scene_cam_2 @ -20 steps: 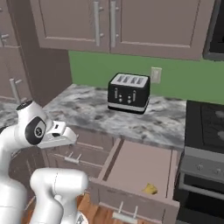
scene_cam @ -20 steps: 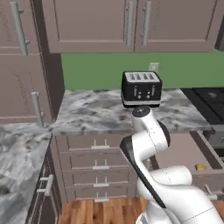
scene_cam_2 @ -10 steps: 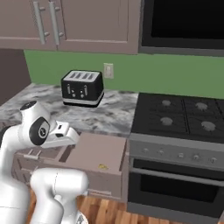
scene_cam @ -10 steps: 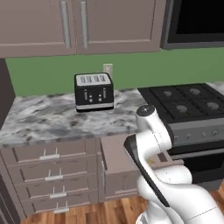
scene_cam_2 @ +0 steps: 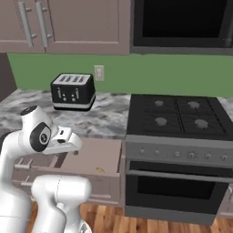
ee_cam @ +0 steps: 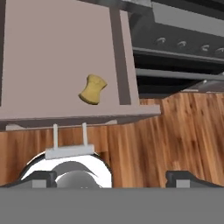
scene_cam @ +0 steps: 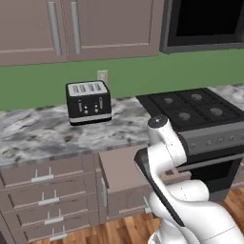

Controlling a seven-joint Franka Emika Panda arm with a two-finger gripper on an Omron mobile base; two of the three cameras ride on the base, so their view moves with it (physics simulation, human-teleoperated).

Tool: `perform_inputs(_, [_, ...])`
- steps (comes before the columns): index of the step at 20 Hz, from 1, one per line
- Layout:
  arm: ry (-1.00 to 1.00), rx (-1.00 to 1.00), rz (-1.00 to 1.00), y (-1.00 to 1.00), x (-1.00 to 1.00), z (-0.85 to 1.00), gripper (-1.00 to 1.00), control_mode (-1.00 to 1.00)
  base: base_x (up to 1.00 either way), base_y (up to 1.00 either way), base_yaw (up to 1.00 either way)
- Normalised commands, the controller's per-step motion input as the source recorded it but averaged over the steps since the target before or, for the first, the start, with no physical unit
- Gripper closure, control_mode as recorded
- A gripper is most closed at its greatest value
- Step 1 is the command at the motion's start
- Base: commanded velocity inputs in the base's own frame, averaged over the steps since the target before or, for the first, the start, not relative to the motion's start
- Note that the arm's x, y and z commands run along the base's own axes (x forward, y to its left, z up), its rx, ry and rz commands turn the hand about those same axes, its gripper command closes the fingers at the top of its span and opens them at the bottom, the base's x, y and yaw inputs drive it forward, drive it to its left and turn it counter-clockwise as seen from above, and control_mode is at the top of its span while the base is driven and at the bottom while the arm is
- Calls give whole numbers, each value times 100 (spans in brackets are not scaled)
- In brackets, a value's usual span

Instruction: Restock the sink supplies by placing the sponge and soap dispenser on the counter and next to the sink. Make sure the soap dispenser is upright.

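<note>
Rolled right along the worktop (scene_cam: 43, 136); open drawer (ee_cam: 61, 57) now below, sponge (ee_cam: 93, 89) at eleven, claw (ee_cam: 111, 177) spread, empty.

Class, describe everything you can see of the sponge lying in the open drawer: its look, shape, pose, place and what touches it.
The sponge is a small yellowish-tan block with pinched sides, so it looks slightly waisted, and its surface appears matte and soft. It lies flat and slightly askew on the bare floor of the open drawer, towards the front and nearer the wall on the stove's side, touching neither. Nothing else touches it. In the right base view it shows as a tiny yellow speck.
</note>
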Motion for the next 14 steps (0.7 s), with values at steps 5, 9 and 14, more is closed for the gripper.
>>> perform_inputs(5, [0, 0, 0, 0, 0, 0, -100, 100, -71, 0, -10])
perform_inputs(9, [0, 0, 0, 0, 0, 0, -100, 100, -42, 21, -2])
perform_inputs(14, [2, 1, 0, 4, 11, -3, -100, -100, 20, 25, 0])
